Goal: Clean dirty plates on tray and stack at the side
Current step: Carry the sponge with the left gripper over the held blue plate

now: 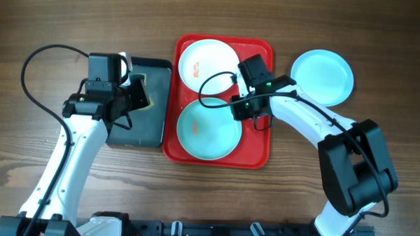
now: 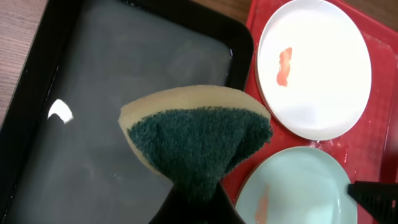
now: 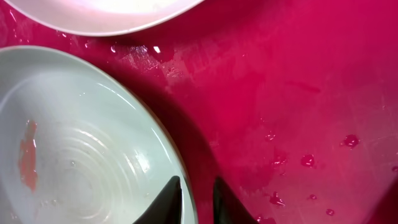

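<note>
The red tray [image 1: 266,156] lies in the middle of the wooden table [image 1: 399,30], and 2 of the 3 plates rest inside it. The white plate [image 1: 208,64] fills the far end, with an orange-red smear [image 2: 284,66] on its face. The pale blue plate [image 1: 208,130] fills the near end, just beside the white one, and it carries a fainter smear [image 3: 28,155] on its ribbed inner surface. The third plate [image 1: 322,77], also pale blue, sits on the bare wood just beside the tray's far right corner, apart from the others.

The left gripper [image 1: 137,94] hangs over the black tray [image 1: 150,133], which lies against the red tray's left side and holds a thin film of water. Its fingers are pressed together on a sponge [image 2: 199,143], folded so the dark green scouring face points out and the yellow foam shows along the top edge.

The right gripper [image 3: 196,180] is low over the red tray at the right rim of the pale blue plate. 1 finger stands over the plate's inside and the other over the wet red plastic, with the rim running between them. The gap is narrow, and from the wrist view I cannot tell whether they actually pinch the rim. Water droplets [image 3: 305,160] bead on the tray floor beside it.
</note>
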You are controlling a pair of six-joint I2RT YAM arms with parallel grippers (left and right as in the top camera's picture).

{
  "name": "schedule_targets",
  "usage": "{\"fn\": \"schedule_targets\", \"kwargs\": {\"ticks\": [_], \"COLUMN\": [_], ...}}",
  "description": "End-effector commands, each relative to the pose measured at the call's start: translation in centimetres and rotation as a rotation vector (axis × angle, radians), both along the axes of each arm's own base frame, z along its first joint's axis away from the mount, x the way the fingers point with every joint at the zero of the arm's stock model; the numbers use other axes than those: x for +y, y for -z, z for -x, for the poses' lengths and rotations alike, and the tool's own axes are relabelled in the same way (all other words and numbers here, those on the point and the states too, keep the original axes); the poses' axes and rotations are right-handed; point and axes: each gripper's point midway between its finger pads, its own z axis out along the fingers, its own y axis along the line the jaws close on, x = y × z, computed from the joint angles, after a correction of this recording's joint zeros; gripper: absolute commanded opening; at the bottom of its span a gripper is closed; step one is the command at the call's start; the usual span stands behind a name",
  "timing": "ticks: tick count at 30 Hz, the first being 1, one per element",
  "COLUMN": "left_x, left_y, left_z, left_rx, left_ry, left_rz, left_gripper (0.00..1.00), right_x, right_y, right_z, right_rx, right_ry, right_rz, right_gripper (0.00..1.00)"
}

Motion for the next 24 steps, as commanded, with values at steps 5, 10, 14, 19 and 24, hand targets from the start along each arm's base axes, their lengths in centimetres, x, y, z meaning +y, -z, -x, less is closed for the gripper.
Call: {"fn": "schedule_targets", "kwargs": {"ticks": [5, 10, 14, 19, 24], "left_x": [-0.3, -1.0, -2.4, -2.2, -3.4], "left_y": [0.5, 0.4, 0.0, -1.1, -0.5], "left_z": [0.5, 0.5, 0.1, -0.6, 0.3], "left_rx": [0.024, 0.019, -0.017, -0.050, -0.003], "left_ry": [0.027, 0.048, 0.112, 0.129, 0.185], "left_rz": [-0.002, -0.001, -0.016, -0.040, -0.010], "left_gripper": [0.04, 0.04, 0.04, 0.04, 0.04], "right_x": [-1.4, -1.3, -1.3, -0.9, -0.8], "right_y": [0.9, 0.9, 1.0, 0.9, 0.9], "right_z": [-0.2, 0.0, 0.1, 0.6, 0.5], "right_rx": [0.037, 0.055, 0.055, 0.052, 0.035], "right_ry": [0.201, 0.235, 0.210, 0.094, 0.050], "right_rz": [0.044, 0.029, 0.037, 0.033, 0.032], "right_gripper": [0.04, 0.04, 0.04, 0.04, 0.04]}}
